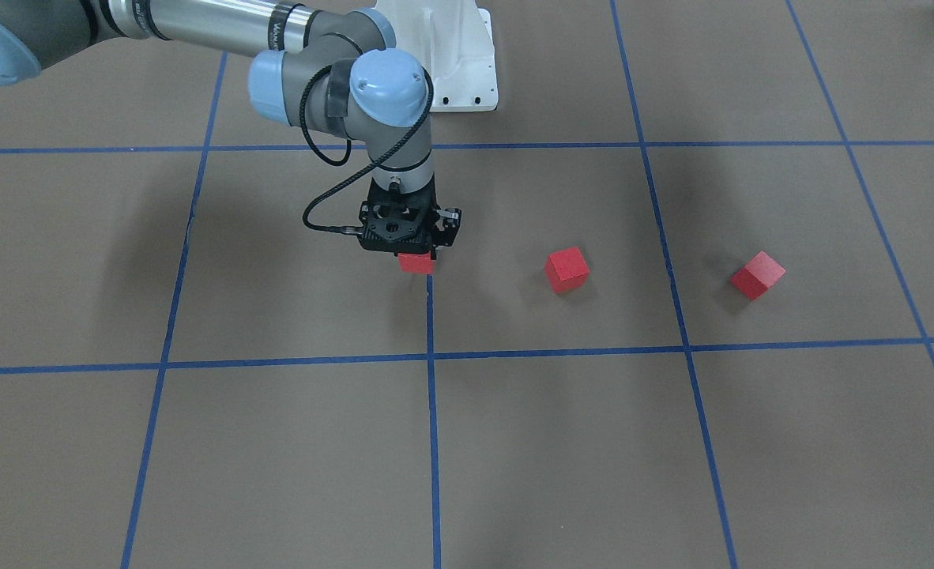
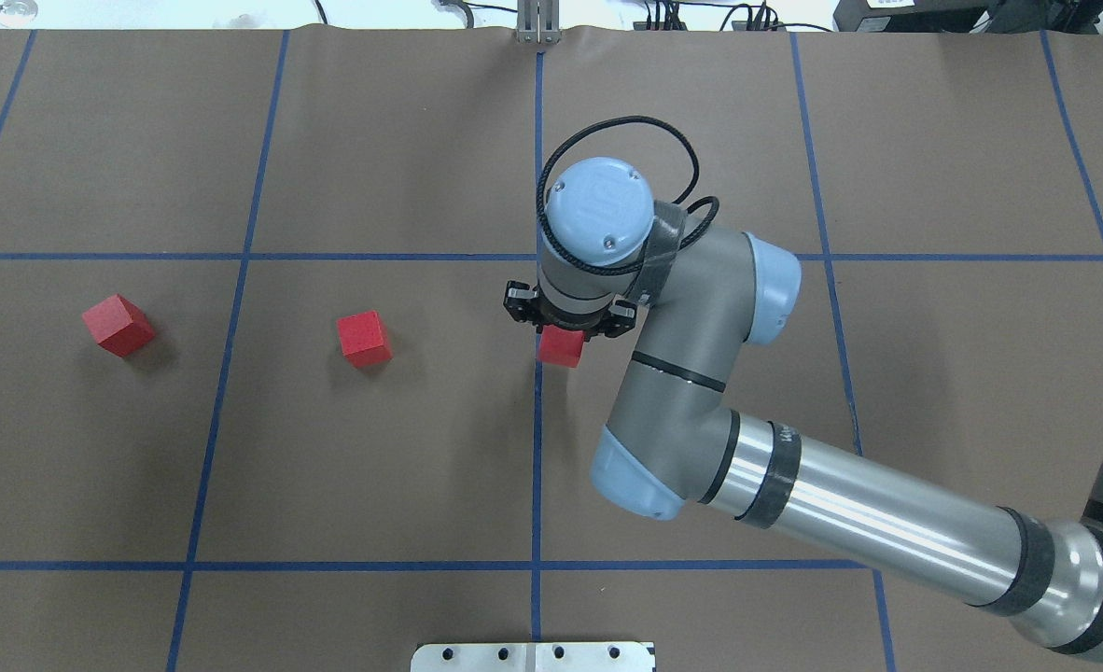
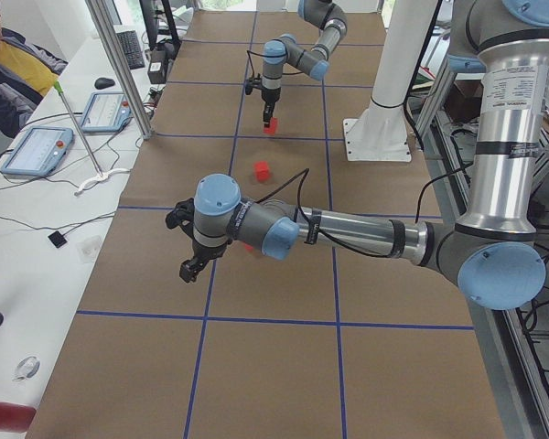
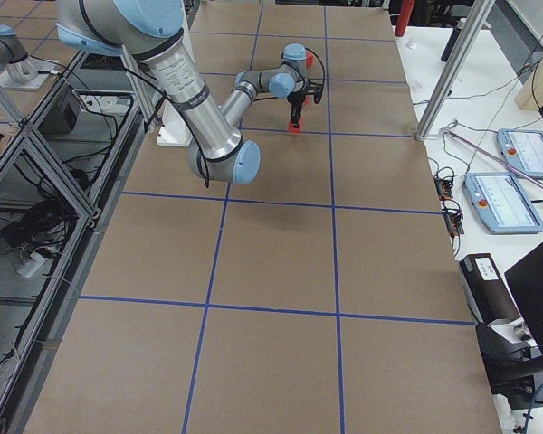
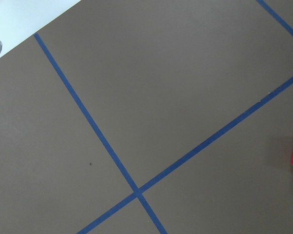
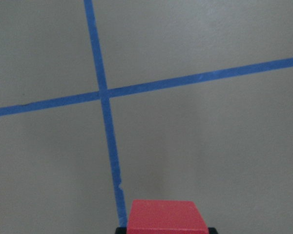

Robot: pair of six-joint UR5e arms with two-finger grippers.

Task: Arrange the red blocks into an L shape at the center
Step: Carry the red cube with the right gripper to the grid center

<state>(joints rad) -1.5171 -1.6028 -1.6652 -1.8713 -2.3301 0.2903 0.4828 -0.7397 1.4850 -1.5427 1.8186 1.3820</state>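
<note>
Three red blocks in play: the held block [image 1: 417, 265] sits clenched in the right claw [image 1: 413, 254] over the center [image 1: 455, 312]; the near block [image 1: 566, 269] and far block [image 1: 758, 275] lie apart on the robot's left. Best set it down square to the blue tape line [image 1: 432, 332]. Left claw [image 3: 190, 269]: grip impossible to tell. Brown bench [image 1: 562, 442], gridded.

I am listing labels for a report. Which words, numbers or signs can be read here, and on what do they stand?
None can be read with certainty.
On the right arm, white lettering: too blurred to read.
On the left arm, a printed label: too small to read.
On the red blocks: no marks.
</note>
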